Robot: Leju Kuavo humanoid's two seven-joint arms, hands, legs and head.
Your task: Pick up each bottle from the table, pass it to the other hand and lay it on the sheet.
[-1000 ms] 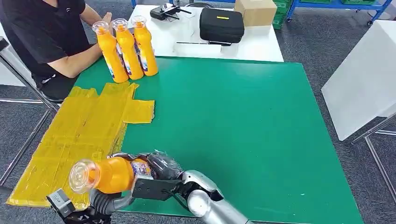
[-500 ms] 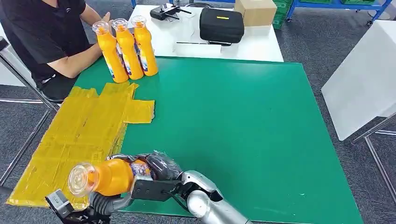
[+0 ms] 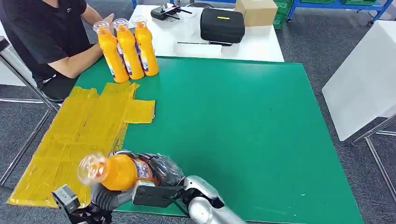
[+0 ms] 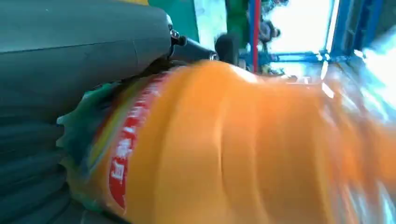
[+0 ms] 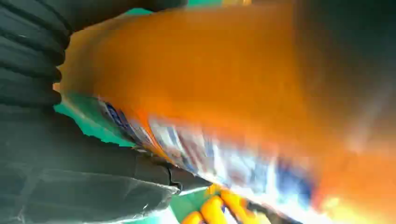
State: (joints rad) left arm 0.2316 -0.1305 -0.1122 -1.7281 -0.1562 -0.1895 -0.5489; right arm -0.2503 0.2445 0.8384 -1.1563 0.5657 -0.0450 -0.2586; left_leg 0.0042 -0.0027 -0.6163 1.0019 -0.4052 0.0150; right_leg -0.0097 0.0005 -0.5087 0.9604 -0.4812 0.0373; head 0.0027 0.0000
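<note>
The green tabletop [image 3: 243, 121] stretches wide here, and along its left edge a crinkled yellow sheet [image 3: 74, 135] lies flat, all of it on the green and reaching to the side, with one square flap [image 3: 138, 111] reaching in toward the middle. Up at the far left corner three orange bottles [image 3: 127, 49] stand upright in a tight row, touching one another, just beyond the sheet's far end. Behind the green surface a white table [image 3: 254, 44] butts up against it, carrying a black case [image 3: 222, 25], a cardboard box [image 3: 256, 11] and a dark controller [image 3: 166, 11].
</note>
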